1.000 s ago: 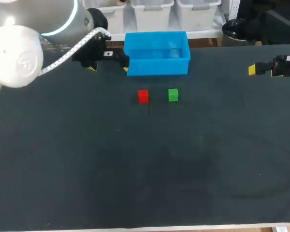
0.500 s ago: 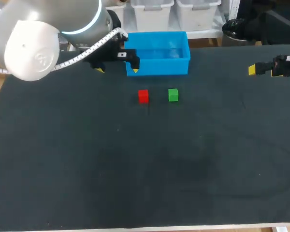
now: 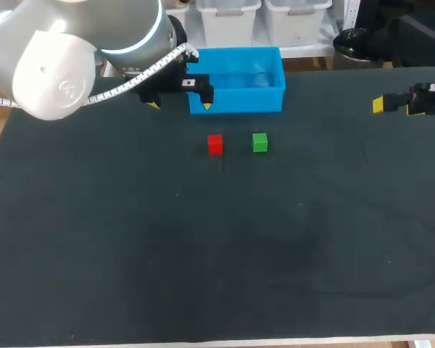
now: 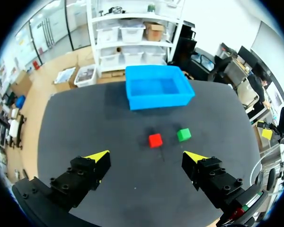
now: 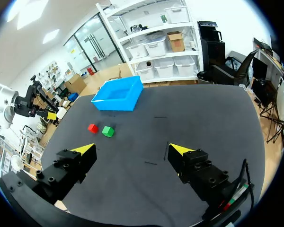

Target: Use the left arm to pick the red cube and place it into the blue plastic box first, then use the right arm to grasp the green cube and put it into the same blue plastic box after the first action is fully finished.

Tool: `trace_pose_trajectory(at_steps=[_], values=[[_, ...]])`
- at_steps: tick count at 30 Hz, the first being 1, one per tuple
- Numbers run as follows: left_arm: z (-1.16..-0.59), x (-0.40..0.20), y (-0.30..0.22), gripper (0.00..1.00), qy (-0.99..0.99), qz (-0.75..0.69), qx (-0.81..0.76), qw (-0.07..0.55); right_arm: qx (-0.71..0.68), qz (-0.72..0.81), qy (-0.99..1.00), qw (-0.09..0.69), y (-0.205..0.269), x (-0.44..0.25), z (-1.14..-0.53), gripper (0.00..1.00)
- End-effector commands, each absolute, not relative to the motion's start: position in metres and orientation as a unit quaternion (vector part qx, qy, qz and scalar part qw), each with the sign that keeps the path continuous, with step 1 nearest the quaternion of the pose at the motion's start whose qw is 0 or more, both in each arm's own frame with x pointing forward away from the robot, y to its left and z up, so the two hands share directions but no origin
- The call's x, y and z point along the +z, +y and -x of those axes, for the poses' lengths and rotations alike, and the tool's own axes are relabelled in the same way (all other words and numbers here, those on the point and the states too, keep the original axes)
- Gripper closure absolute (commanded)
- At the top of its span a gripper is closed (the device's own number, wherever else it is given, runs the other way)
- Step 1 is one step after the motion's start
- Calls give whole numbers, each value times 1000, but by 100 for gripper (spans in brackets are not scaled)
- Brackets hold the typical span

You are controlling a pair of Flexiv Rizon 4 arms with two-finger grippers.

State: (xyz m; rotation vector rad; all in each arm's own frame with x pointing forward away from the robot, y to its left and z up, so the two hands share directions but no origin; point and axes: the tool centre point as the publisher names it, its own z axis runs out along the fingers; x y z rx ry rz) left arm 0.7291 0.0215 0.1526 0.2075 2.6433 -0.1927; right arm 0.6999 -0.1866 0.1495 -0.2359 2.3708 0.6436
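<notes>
A flat, matte black table [image 3: 203, 275] fills the workspace, its surface dark and even from edge to edge.

On it there is one blue rectangular plastic box [image 3: 236, 80], one small red cube [image 3: 215, 144] and one small green cube [image 3: 259, 142]. The two cubes sit just beside each other without touching, both on the table outside the box.

There are two arms, each ending in one gripper with two yellow-tipped fingers. The left gripper [image 4: 146, 156] has its fingers spread wide with nothing between them. The red cube lies ahead of it, roughly in line with the gap between the fingers. The green cube is just off to the right-finger side, and the blue box is farther ahead, beyond both cubes.

The right gripper [image 5: 132, 149] also has its fingers apart and holds nothing. It is well apart from the cubes, which lie far ahead of it towards its left finger's side, with the blue box beyond them.
</notes>
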Motion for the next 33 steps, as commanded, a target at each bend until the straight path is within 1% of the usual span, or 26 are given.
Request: trace_pose_trajectory(at_steps=[1,14,20,33], values=[[-730,153,21,0,966,-75,-69,239,246,90,907,330,-186,150,-700,0],[-730,153,21,0,966,-75,-69,239,246,90,907,330,-186,150,-700,0],[-735,153,16,0,973,-41,-58,222,246,90,907,330,-186,150,-700,0],[-737,148,-16,0,984,-29,-35,175,246,90,907,330,-186,150,-700,0]])
